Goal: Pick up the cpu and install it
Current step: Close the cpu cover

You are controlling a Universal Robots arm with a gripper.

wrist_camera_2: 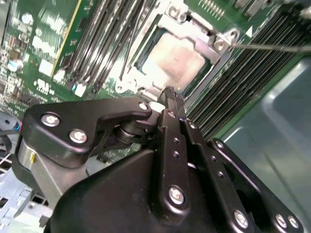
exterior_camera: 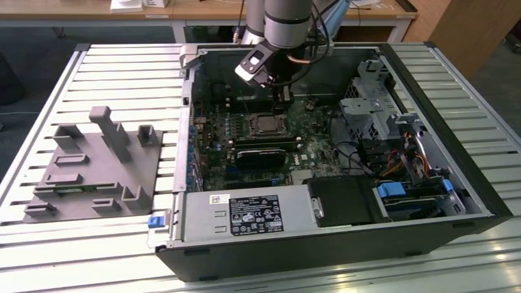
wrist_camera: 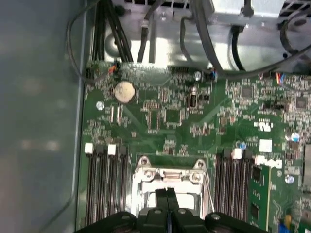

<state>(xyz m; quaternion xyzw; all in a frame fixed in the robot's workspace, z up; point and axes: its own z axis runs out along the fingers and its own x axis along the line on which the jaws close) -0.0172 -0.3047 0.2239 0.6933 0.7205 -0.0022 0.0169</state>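
The cpu point(wrist_camera_2: 172, 60) is a silvery-grey square lying flat inside the metal socket frame point(wrist_camera_2: 221, 41) on the green motherboard point(wrist_camera: 204, 121). In the exterior view the cpu point(exterior_camera: 265, 125) sits mid-board inside the open computer case. My gripper point(wrist_camera_2: 171, 94) hangs just above the socket's edge, its two black fingers pressed together with nothing between them. The first wrist view shows the gripper point(wrist_camera: 166, 192) with closed tips over the socket frame point(wrist_camera: 167, 172). In the exterior view the gripper point(exterior_camera: 282, 101) stands just behind the cpu.
Memory slots point(wrist_camera: 104, 189) flank the socket on both sides. A circuit card stands in front of the cpu. Cables and drive cages point(exterior_camera: 382, 122) crowd the exterior view's right. A grey parts fixture point(exterior_camera: 94, 165) stands on the slatted table outside the case.
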